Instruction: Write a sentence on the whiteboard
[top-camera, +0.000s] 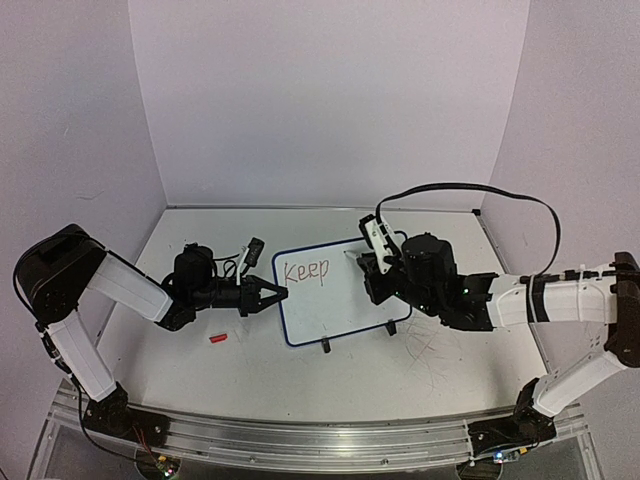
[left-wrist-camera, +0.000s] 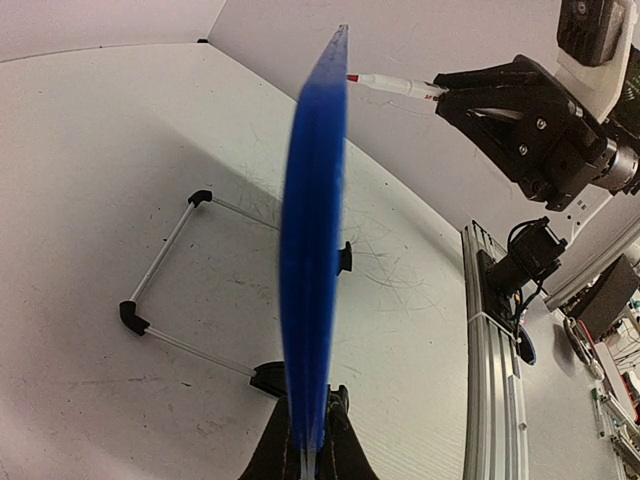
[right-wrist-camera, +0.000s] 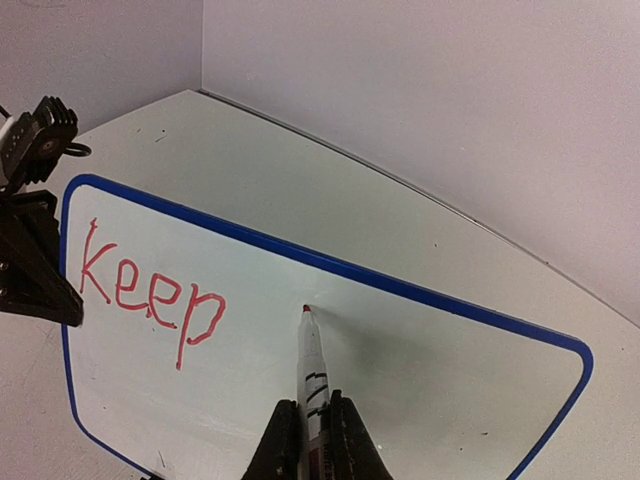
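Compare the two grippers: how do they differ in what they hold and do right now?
The left gripper clamps the whiteboard by its left edge; the right gripper clamps a red marker by its barrel. The left one grips the board from the side, while the right one faces the board's front, with the marker tip just right of the word Keep. Both are shut on something.

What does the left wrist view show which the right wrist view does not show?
Only the left wrist view: the board edge-on, with its wire stand at its back. Only the right wrist view: the board's face, with "Keep" in red. Both: the board, the left gripper shut on its rim, and the marker in the right gripper.
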